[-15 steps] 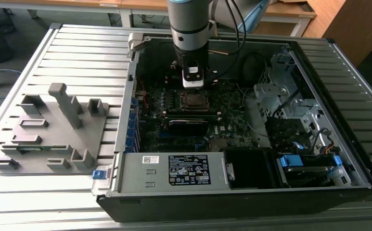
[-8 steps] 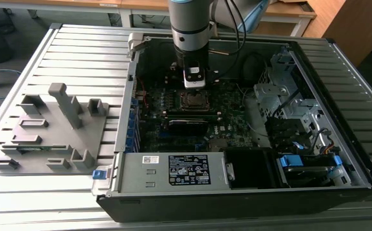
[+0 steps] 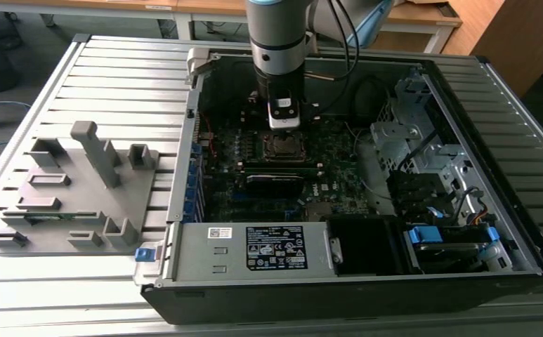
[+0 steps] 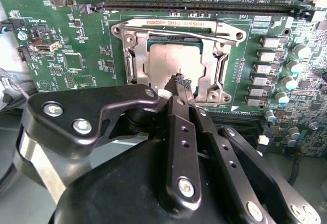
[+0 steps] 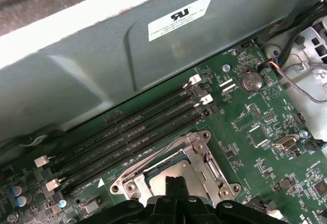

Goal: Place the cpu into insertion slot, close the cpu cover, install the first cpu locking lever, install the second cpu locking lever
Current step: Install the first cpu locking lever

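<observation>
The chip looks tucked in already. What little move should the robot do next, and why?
Probably a small sideways shift toward the edge of the insertion slot, to reach a locking lever. The cpu already sits in it, the cpu cover lies flat around it, and the shut gripper is poised over the cpu's bare top.

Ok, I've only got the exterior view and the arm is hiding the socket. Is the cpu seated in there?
Observer: Yes. In the second wrist view the cpu lies flat in the insertion slot.
Operator: And the cover, up or down?
Observer: Down. The cpu cover lies over the chip and frames its metal top.
Operator: What's the gripper doing?
Observer: The gripper has its fingertips closed together at the edge of the cpu's top. They pinch nothing.
</observation>
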You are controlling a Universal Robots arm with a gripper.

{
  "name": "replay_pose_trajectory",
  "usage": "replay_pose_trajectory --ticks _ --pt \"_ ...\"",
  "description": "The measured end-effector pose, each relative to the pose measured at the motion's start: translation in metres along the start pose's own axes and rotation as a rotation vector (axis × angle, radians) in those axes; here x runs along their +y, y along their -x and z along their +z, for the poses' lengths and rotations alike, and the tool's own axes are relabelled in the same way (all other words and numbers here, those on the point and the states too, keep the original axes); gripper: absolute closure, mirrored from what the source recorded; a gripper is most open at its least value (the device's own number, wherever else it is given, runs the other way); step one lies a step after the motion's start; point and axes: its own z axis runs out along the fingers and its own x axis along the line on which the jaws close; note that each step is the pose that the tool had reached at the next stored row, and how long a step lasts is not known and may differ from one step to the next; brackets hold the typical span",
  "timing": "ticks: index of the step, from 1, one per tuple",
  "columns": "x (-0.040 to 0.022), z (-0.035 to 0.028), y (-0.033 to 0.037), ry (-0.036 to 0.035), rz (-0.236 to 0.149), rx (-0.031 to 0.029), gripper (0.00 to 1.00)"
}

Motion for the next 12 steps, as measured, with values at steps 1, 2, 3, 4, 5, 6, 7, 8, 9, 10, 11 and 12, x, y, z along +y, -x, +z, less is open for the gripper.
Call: replay_pose_trajectory --ticks 1,2,3,4,5,6,7,8,9,10,11,12 --pt "0.0000 0.0000 0.0000 -0.0001 0.000 0.0000 0.89" --pt "0.0000 0.0000 0.0000 -0.0001 0.000 0.0001 0.89" --pt "0.0000 0.0000 0.0000 -0.0001 0.000 0.0001 0.89" --pt "0.0000 0.0000 0.0000 -0.0001 0.000 0.0001 0.89" --pt "0.0000 0.0000 0.0000 0.0000 0.000 0.0001 0.89" --pt "0.0000 0.0000 0.0000 0.0000 0.000 0.0001 0.89" --pt "0.0000 0.0000 0.0000 0.0000 -0.001 0.0002 0.89" --pt "0.0000 -0.0001 0.0000 0.0001 -0.002 0.0004 0.89" --pt "0.0001 -0.0005 0.0000 0.0000 -0.003 0.0004 0.89" --pt "0.0001 -0.0010 0.0001 -0.0001 -0.004 0.0004 0.89" --pt "0.0003 -0.0017 0.0002 -0.0002 -0.005 0.0004 0.89" --pt "0.0004 -0.0027 0.0003 -0.0002 -0.006 0.0006 0.89"
